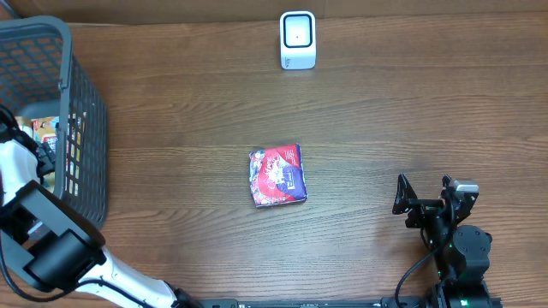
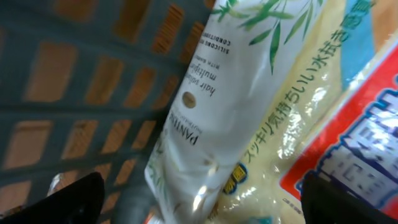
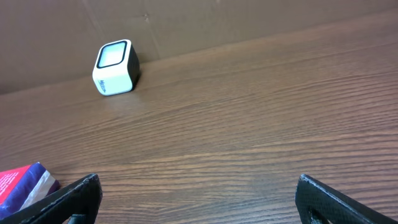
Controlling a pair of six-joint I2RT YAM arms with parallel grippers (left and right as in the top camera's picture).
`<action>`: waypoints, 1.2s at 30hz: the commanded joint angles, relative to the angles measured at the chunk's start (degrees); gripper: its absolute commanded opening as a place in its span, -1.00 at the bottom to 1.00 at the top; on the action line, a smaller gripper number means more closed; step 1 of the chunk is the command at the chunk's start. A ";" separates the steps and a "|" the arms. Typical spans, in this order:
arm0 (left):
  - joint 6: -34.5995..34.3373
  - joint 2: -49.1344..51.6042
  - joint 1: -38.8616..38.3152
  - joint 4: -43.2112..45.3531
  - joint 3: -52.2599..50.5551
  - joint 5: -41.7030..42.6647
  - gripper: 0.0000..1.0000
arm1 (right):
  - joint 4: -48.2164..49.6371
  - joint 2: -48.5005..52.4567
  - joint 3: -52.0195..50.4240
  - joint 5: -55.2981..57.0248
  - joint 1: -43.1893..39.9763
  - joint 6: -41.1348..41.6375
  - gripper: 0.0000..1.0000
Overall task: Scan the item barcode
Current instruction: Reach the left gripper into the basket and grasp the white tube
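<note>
- Overhead only: grey mesh basket (image 1: 81,128) far to the left of the scanner (image 1: 298,39). The left arm reaches down into it, and its claw is hidden there.
- Left wrist only: inside the basket, left claw (image 2: 199,199) with its dark fingertips (image 2: 74,199) spread wide at the lower corners, nothing gripped. Past them lies a white Pantene pouch (image 2: 199,112) against a pale yellow packet (image 2: 298,106) with Japanese print. A red-edged pack (image 2: 367,143) shows at the right side, blurred.
- Right wrist only: scanner (image 3: 115,67) seen side-on against the back wall, window tilted upward. Only a corner of the red packet (image 3: 25,183) shows, low left.
- Red packet (image 1: 277,175): flat on the table (image 1: 411,111), printed face up, straight out from the scanner's front, well apart from it. Nearly square; the slightly longer axis runs roughly toward the scanner, skewed a little. No barcode visible.
- Right claw (image 1: 425,195): right of the scanner and farther out than the packet, jaws fully apart, empty, touching nothing.
</note>
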 commanded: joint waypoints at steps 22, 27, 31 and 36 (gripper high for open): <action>3.15 6.91 1.75 5.11 -0.66 -2.86 -0.92 | -0.44 -0.02 -0.57 1.75 0.26 0.09 1.00; 1.99 6.84 1.40 4.87 -0.61 -4.07 -0.92 | -0.50 -0.02 -0.57 1.75 0.26 0.09 1.00; 0.46 5.99 0.17 2.36 0.63 -4.11 -0.92 | -0.74 -0.02 -0.57 1.75 0.26 0.09 1.00; -2.01 2.93 -3.04 -4.33 5.51 -3.56 -0.92 | -1.11 -0.02 -0.57 2.84 0.26 0.07 1.00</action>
